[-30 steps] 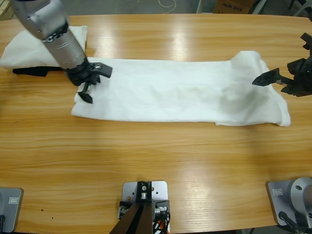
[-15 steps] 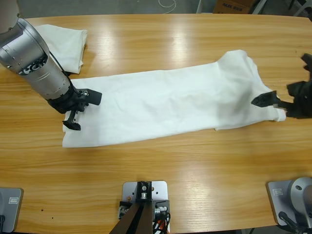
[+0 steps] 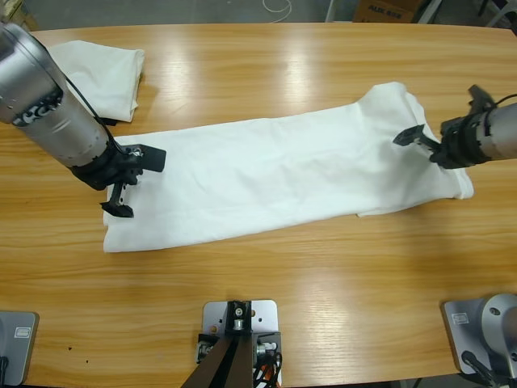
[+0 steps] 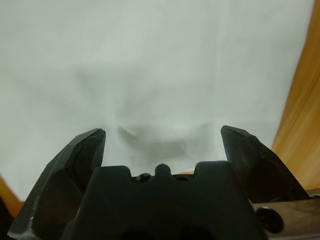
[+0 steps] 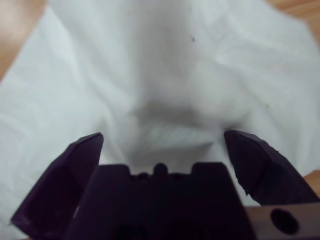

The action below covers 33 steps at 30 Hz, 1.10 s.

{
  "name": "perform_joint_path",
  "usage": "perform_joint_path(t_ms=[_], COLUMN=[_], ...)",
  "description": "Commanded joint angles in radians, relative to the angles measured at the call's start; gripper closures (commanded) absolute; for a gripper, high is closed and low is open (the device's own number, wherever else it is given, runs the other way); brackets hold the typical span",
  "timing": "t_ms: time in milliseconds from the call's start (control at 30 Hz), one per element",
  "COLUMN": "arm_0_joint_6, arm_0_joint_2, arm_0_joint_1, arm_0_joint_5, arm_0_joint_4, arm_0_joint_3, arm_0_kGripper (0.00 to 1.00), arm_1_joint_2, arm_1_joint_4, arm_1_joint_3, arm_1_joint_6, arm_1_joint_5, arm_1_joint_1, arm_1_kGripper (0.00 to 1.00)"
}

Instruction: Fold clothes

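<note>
Wooden table (image 3: pixel 266 307): two white cotton T-shirts, one long flat (image 3: pixel 275 174), one folded (image 3: pixel 109 69); left gripper (image 3: pixel 129 178), right gripper (image 3: pixel 432 145) both spread apart.

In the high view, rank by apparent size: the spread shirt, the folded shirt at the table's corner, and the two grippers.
1. Spread shirt, by far largest.
2. Folded shirt.
3. Left gripper and right gripper: both small and look alike, so unranked.

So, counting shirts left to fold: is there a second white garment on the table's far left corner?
Yes: a folded white garment lies beyond the spread T-shirt.
</note>
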Motion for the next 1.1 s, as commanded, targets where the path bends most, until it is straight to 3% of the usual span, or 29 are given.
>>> perform_joint_path(t_ms=[33, 100, 133, 333, 467, 600, 900, 1100], arm_0_joint_6=[-0.053, -0.064, -0.069, -0.129, -0.205, -0.24, -0.277, -0.283], arm_0_joint_2=[-0.115, -0.14, -0.152, -0.229, -0.27, -0.303, -0.368, -0.391], arm_0_joint_1=[0.057, 0.068, 0.072, 0.074, 0.074, 0.076, 0.098, 0.106], arm_0_joint_5=[-0.011, -0.011, -0.011, -0.011, -0.016, -0.016, -0.016, -0.016], arm_0_joint_4=[-0.003, -0.002, 0.0, 0.01, 0.011, 0.011, 0.011, 0.011], arm_0_joint_3=[-0.006, -0.004, -0.001, 0.012, 0.03, 0.061, 0.116, 0.131], arm_0_kGripper=[0.101, 0.101, 0.101, 0.101, 0.101, 0.101, 0.096, 0.096], arm_1_joint_2=[0.109, 0.118, 0.123, 0.13, -0.028, -0.17, -0.289, -0.353], arm_1_joint_4=[-0.004, -0.012, -0.014, -0.008, 0.116, 0.284, 0.386, 0.524], arm_1_joint_3=[0.047, 0.044, 0.04, 0.011, -0.045, -0.168, -0.254, -0.489], arm_1_joint_6=[-0.012, -0.075, -0.105, -0.184, -0.209, -0.247, -0.263, -0.276], arm_1_joint_5=[0.074, 0.101, 0.107, 0.101, -0.021, -0.087, -0.183, -0.289], arm_1_joint_1=[-0.054, -0.055, -0.055, -0.055, -0.058, -0.151, -0.22, -0.247], arm_1_kGripper=[0.445, 0.863, 0.999, 1.0, 1.0, 1.0, 1.0, 1.0])
